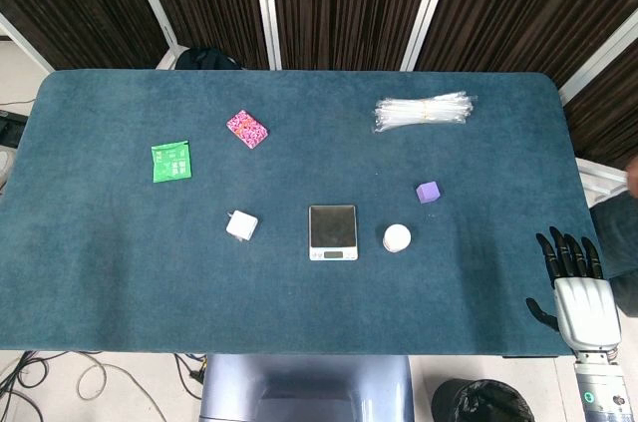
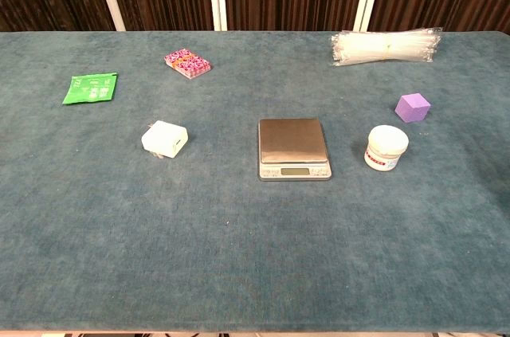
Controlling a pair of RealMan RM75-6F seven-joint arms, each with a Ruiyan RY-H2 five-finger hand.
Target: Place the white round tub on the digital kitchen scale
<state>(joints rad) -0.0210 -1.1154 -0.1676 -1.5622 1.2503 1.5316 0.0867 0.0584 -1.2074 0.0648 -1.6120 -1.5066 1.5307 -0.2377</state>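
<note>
The white round tub (image 1: 397,237) (image 2: 386,147) stands upright on the blue table, just right of the digital kitchen scale (image 1: 332,231) (image 2: 292,148). The scale's steel platform is bare. My right hand (image 1: 573,282) hovers at the table's near right corner, far to the right of the tub, fingers spread and holding nothing. It shows only in the head view. My left hand appears in neither view.
A purple cube (image 1: 429,193) (image 2: 413,107) sits behind the tub. A white charger block (image 1: 241,225) (image 2: 165,139) lies left of the scale. Farther back are a green packet (image 1: 170,162), a pink packet (image 1: 247,129) and a bundle of clear straws (image 1: 424,111).
</note>
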